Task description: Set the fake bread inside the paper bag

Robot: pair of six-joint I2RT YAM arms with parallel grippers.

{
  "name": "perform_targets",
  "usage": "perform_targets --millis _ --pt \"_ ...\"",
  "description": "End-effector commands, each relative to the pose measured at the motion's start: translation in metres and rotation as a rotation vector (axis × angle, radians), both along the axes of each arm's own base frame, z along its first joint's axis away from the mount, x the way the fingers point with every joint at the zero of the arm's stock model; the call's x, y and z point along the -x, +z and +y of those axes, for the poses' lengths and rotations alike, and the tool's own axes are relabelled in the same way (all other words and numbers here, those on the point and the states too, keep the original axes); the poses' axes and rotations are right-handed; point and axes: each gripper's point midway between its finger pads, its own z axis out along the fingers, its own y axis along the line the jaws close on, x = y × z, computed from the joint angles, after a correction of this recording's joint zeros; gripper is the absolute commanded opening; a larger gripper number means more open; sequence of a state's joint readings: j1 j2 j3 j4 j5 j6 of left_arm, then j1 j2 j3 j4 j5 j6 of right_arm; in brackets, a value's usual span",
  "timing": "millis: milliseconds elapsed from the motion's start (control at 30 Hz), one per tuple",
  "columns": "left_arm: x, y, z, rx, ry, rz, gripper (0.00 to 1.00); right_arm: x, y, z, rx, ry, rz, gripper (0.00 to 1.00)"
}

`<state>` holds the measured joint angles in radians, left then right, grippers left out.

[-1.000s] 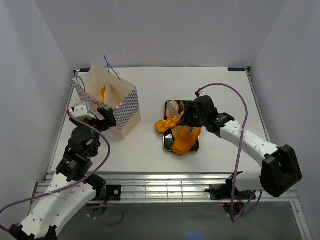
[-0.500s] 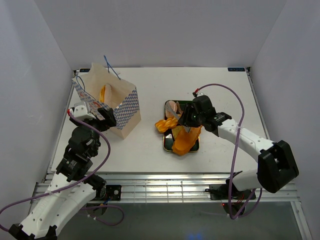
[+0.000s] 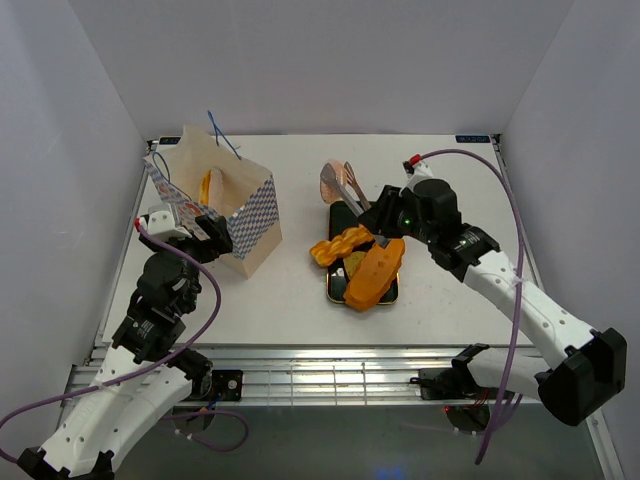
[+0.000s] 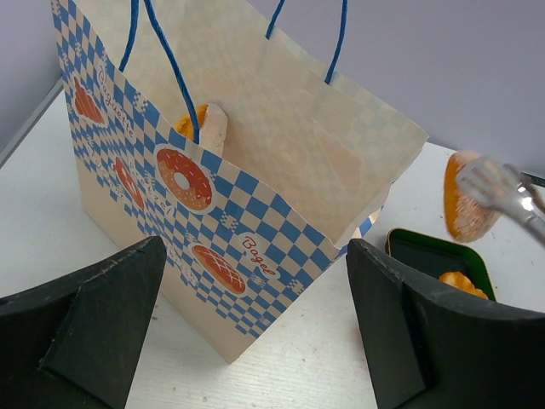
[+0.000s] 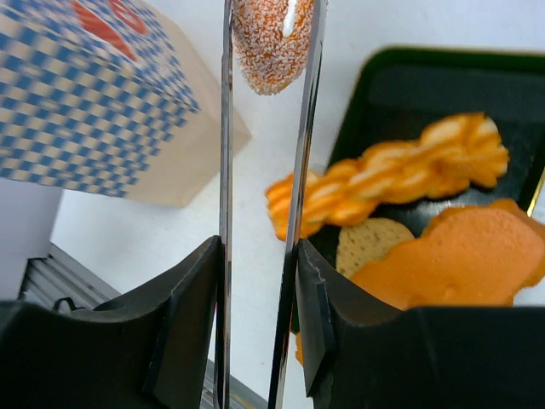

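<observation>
**Fake bread, held:** round sesame-speckled bun (image 5: 271, 43), pinched between the tips of the silver tongs (image 5: 300, 162). It is in the air just past the far-left corner of the black tray (image 5: 400, 94).

**Fake bread, on the tray:** braided twist (image 3: 340, 246) lying across the tray's left edge and overhanging it. A large orange croissant-like piece (image 3: 375, 272) sits at the near right, and a pale flat slice (image 5: 372, 245) is tucked between the two.

**Fake bread, bagged:** one golden loaf (image 4: 207, 126) standing upright inside the paper bag (image 3: 250, 215). The bag stands open on the worktop (image 3: 290, 165), well left of the tray.

**Right hand** (image 5: 260, 281): closed on the two arms of the tongs, squeezing them together. The forearm slants in from the tray's right, the wrist is over its far-right corner, and the tongs point far-left.

**Left hand** (image 4: 255, 281): fingers spread wide (the bag's checked corner is straight ahead of them). It is poised at the side of the bag away from the tray, on an arm with a bent elbow.
</observation>
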<state>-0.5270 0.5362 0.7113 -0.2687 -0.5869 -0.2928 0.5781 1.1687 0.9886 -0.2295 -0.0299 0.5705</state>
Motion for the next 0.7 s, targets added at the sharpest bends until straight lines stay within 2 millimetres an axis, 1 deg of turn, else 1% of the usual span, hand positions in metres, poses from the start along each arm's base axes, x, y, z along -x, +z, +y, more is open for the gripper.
perform_targets --millis 0,33,67,133,167,233,267,333,400,433,467,500,533,567,600,633,667 --pt "-0.001 0.000 -0.002 -0.001 -0.006 0.003 0.97 -0.002 0.080 0.005 -0.116 0.035 -0.219 0.31" --pt "-0.001 0.000 -0.003 -0.001 -0.008 0.003 0.97 -0.001 0.086 0.005 -0.118 0.045 -0.242 0.31" --pt "-0.001 0.001 -0.002 -0.001 -0.006 0.001 0.97 0.000 0.101 0.006 -0.135 0.056 -0.272 0.31" --pt "-0.001 0.000 -0.002 0.000 -0.005 0.002 0.97 0.002 0.118 0.009 -0.141 0.087 -0.317 0.31" --pt "-0.001 0.001 -0.002 -0.001 -0.003 0.001 0.97 0.005 0.132 0.014 -0.158 0.121 -0.343 0.31" --pt "-0.001 0.000 -0.001 -0.002 0.001 0.004 0.97 0.008 0.148 0.021 -0.181 0.166 -0.380 0.32" --pt "-0.001 0.000 -0.001 -0.002 0.001 0.004 0.97 0.013 0.157 0.028 -0.198 0.215 -0.398 0.33" --pt "-0.002 -0.001 -0.001 -0.004 0.005 0.006 0.97 0.017 0.166 0.036 -0.218 0.263 -0.417 0.33" --pt "-0.002 -0.001 -0.002 -0.004 0.000 0.009 0.97 0.025 0.174 0.049 -0.251 0.327 -0.443 0.33" --pt "-0.003 -0.002 -0.003 -0.008 -0.002 0.013 0.97 0.030 0.185 0.057 -0.280 0.356 -0.480 0.33" --pt "-0.003 -0.002 -0.002 -0.006 0.000 0.012 0.97 0.031 0.184 0.063 -0.287 0.381 -0.478 0.33" --pt "-0.003 -0.003 -0.003 -0.009 -0.002 0.014 0.97 0.033 0.194 0.068 -0.298 0.398 -0.498 0.33" --pt "-0.003 -0.003 -0.002 -0.009 0.000 0.016 0.97 0.034 0.199 0.071 -0.301 0.411 -0.509 0.33" --pt "-0.003 -0.003 -0.003 -0.009 -0.002 0.016 0.97 0.037 0.198 0.081 -0.297 0.436 -0.508 0.34" --pt "-0.003 -0.004 -0.003 -0.010 0.000 0.017 0.97 0.037 0.202 0.085 -0.292 0.447 -0.522 0.34" --pt "-0.003 -0.003 -0.002 -0.009 0.003 0.016 0.97 0.040 0.211 0.088 -0.300 0.459 -0.541 0.34" --pt "-0.003 -0.003 -0.003 -0.009 0.000 0.016 0.97 0.039 0.207 0.097 -0.297 0.477 -0.531 0.35"
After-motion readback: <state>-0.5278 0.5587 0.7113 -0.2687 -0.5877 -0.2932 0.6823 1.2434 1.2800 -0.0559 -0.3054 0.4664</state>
